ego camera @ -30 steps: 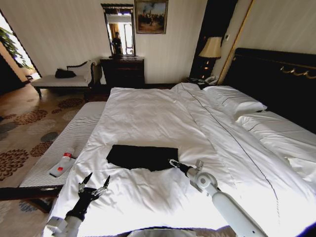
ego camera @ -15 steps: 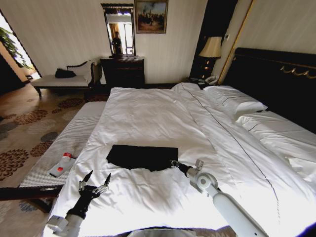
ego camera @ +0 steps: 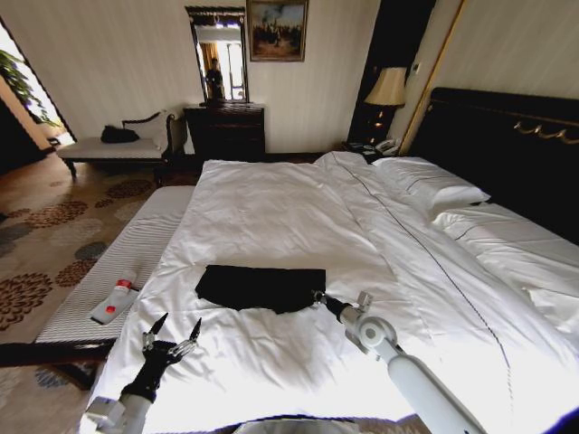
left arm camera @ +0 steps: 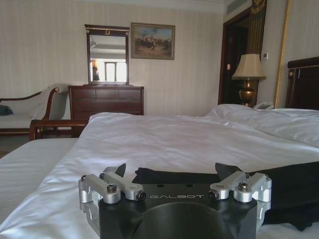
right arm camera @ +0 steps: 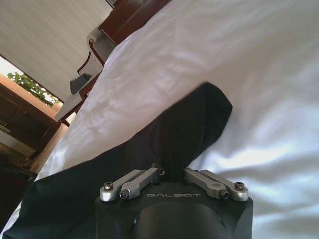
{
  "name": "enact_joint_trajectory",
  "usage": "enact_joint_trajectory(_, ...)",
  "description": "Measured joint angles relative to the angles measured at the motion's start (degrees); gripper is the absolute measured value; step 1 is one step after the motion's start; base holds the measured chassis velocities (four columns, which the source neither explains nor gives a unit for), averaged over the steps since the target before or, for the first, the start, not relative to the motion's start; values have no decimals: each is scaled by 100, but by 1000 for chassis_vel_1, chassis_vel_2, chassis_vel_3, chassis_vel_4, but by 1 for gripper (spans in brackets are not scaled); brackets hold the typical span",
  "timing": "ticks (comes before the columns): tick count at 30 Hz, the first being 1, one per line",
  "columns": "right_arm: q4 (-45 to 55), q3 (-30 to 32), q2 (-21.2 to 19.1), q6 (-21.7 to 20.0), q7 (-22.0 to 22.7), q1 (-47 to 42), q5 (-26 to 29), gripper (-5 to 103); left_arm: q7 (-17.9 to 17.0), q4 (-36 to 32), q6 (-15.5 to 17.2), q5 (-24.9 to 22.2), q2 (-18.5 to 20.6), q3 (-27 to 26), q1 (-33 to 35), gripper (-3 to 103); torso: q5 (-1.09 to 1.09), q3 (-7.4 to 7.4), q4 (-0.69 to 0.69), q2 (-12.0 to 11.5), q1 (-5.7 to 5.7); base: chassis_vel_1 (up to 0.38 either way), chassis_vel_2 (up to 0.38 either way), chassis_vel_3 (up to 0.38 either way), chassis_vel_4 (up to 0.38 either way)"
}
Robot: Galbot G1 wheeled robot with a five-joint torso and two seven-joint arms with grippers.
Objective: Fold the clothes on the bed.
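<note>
Left gripper (ego camera: 172, 330): slim black fingers with pointed tips, silver linkage at knuckles, black wrist, pale grey forearm below. Up close, left gripper (left arm camera: 172, 172) has black housing stamped "GALBOT" in pale letters, brushed-silver link bars on both sides, round dark screw heads on each. Right gripper (ego camera: 316, 297): narrow black snout on silver-white ball joint, small square lug on top, long white forearm. Right gripper (right arm camera: 172, 172) close up: same black block, same "GALBOT" mark, silver bars, screws.
</note>
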Motion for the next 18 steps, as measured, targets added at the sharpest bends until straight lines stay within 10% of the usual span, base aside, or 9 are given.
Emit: enact_joint_trajectory(18, 172, 1134, -1042, 60, -16, -407, 287, 2, -15, 132, 9, -41, 86, 317, -293, 100, 0, 0, -1, 0, 0, 0, 0, 0, 0)
